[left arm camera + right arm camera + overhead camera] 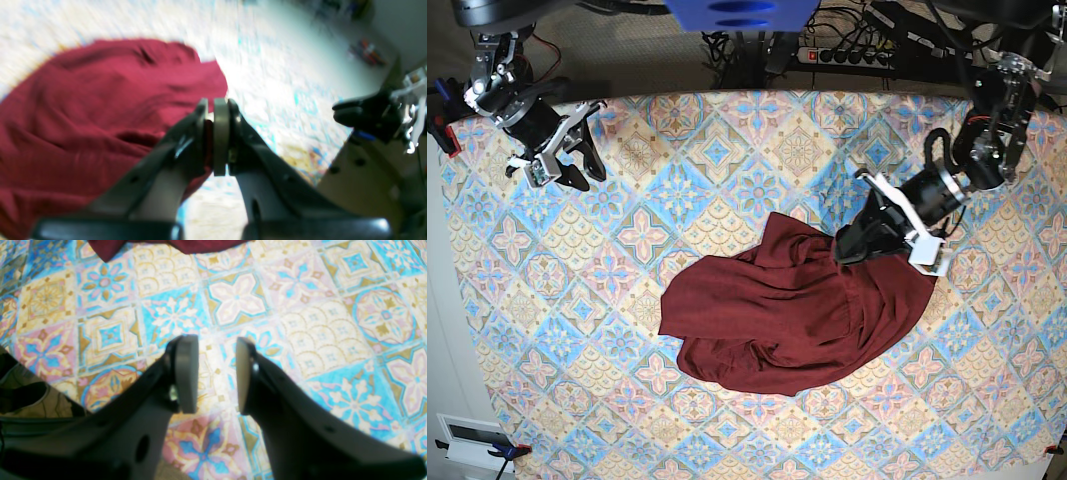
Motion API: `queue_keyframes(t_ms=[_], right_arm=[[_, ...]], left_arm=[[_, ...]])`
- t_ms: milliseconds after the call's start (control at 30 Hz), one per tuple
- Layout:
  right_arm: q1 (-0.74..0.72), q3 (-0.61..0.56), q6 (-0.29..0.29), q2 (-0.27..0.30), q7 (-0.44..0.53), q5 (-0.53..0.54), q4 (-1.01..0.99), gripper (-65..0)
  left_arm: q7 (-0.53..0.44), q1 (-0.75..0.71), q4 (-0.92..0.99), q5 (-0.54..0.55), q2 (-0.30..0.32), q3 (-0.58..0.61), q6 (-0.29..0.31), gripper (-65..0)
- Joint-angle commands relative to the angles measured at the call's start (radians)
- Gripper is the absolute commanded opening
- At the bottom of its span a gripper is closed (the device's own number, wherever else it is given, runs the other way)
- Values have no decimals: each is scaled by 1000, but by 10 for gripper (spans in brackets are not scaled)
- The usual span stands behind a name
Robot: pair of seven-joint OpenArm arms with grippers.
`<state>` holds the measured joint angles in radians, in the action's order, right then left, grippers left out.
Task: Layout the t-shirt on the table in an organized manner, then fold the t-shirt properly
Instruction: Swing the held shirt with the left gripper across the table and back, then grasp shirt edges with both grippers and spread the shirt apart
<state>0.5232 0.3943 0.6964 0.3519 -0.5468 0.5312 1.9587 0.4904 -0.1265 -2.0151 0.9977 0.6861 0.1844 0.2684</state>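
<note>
The table [547,330] was the largest thing in view, a wide flat surface under a cloth of blue, pink and cream diamond tiles with flower shapes, its printed pattern sharp in the right wrist view. Broad bare stretches of it lay open to the left, along the near edge and across the far left corner.

The t-shirt [787,320] sat near the middle, slightly right, a soft maroon knit bunched into a rounded heap with deep creases and a ragged, lobed outline. Its far right edge rose in a peak.

The left gripper [845,248] reached in from the right of the base view, arm angled down toward that peak. In the left wrist view its grey pads [221,133] were pressed nearly together with a thin fold of maroon cloth pinched between them.

The right gripper [577,165] hovered at the far left corner, well apart from the garment, its pads [186,373] parted with only patterned cloth between them.
</note>
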Motion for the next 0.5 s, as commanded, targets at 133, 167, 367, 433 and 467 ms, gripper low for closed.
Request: queue_keyframes(t_ms=[133, 167, 367, 433, 467], right_arm=[[1, 36, 2, 8, 27, 20, 17, -475], [1, 45, 2, -4, 27, 20, 17, -475], [-1, 130, 2, -50, 26, 20, 17, -475], [-1, 134, 2, -57, 26, 20, 17, -475], [-1, 133, 2, -57, 26, 20, 17, -475]], left_arm=[[-19, 100, 27, -95, -133, 217, 19, -650], [-19, 110, 35, -104, -161, 261, 19, -650], [31, 121, 58, -195, -260, 487, 21, -650], [54, 124, 60, -245, -273, 533, 21, -650], [52, 126, 60, -270, -273, 542, 21, -650]])
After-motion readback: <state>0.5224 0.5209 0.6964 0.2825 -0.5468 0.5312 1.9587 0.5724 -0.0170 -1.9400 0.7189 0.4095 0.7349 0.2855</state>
